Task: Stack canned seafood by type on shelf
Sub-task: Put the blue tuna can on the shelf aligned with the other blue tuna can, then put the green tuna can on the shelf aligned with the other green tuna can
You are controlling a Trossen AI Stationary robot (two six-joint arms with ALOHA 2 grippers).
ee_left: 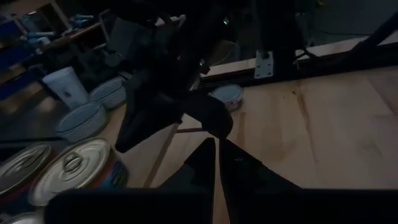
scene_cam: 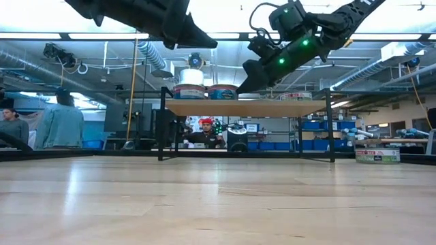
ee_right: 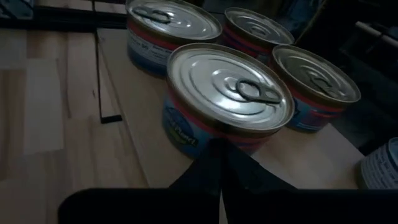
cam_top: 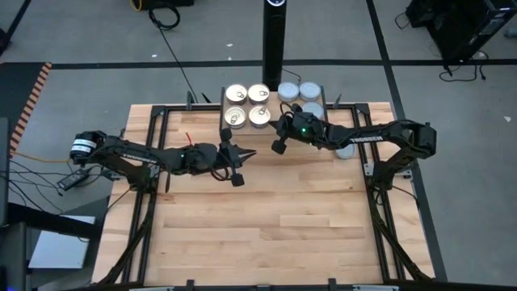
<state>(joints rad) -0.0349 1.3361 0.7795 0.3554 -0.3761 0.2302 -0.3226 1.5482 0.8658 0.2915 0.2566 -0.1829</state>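
Tins: sorting close to finished, by the look of it, with one straggler to fetch.

Nearest, over the table: left gripper, raised, fingers pressed together, holding nothing. Waiting, probably.

Just beyond, at the front edge of the shelf: right gripper, also raised and pinched shut on nothing, pointing at the gold tins.

Off to the right, down on the table beside the shelf's end and partly under the right arm: loose tin, blue-grey lid up, upright. Not yet shelved.

On the shelf itself, two groups:
- left half: four gold tins, pull-tabs up, one layer, two by two, close together.
- right half: blue-grey tins, two plainly seen side by side at the back, a third seemingly in front of them, half hidden by the arm.

Step in hand, as judged: between picks. Next move likely for the right arm: swing back toward the loose tin, spread the fingers, come down over its rim, pinch across the sides, lift to the blue-grey side. Tight clearance beside the neighbours there, so a straight descent needed.
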